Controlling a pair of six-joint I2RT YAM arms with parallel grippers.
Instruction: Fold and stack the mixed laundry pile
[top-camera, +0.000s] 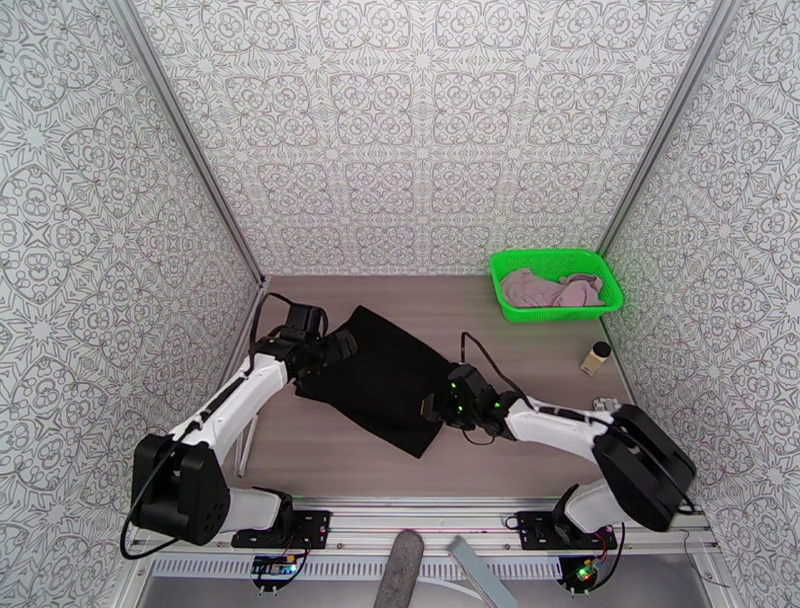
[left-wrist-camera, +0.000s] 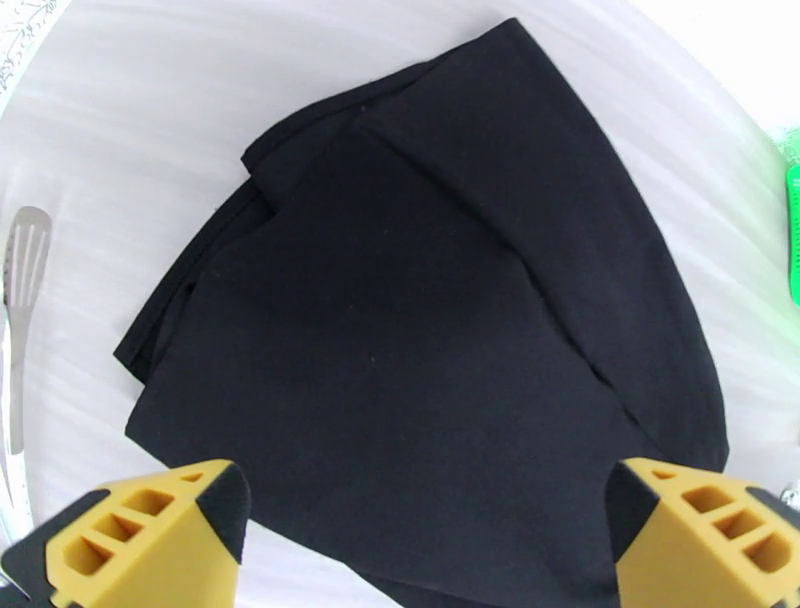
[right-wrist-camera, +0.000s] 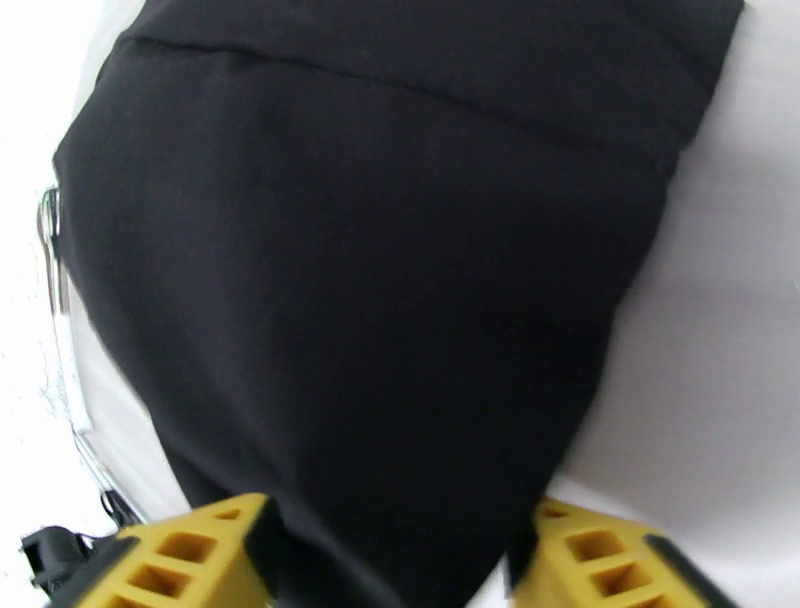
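The black garment (top-camera: 385, 380) lies folded flat in the middle of the table. It spreads under my left gripper (left-wrist-camera: 425, 530) as black garment (left-wrist-camera: 430, 300); that gripper hovers over its left edge (top-camera: 335, 350) with jaws wide open and nothing held. My right gripper (top-camera: 440, 408) is at the cloth's near right corner. Its yellow fingers (right-wrist-camera: 190, 555) stand partly apart on either side of the black garment (right-wrist-camera: 380, 300), whose corner runs down between them. The picture is blurred there. The pink garment (top-camera: 553, 290) lies crumpled in the green basket (top-camera: 610, 300).
The green basket sits at the back right against the wall. A small tan bottle (top-camera: 595, 357) stands in front of it. A metal slotted utensil (left-wrist-camera: 20, 300) lies to the left of the cloth. Patterned walls close in the table on three sides.
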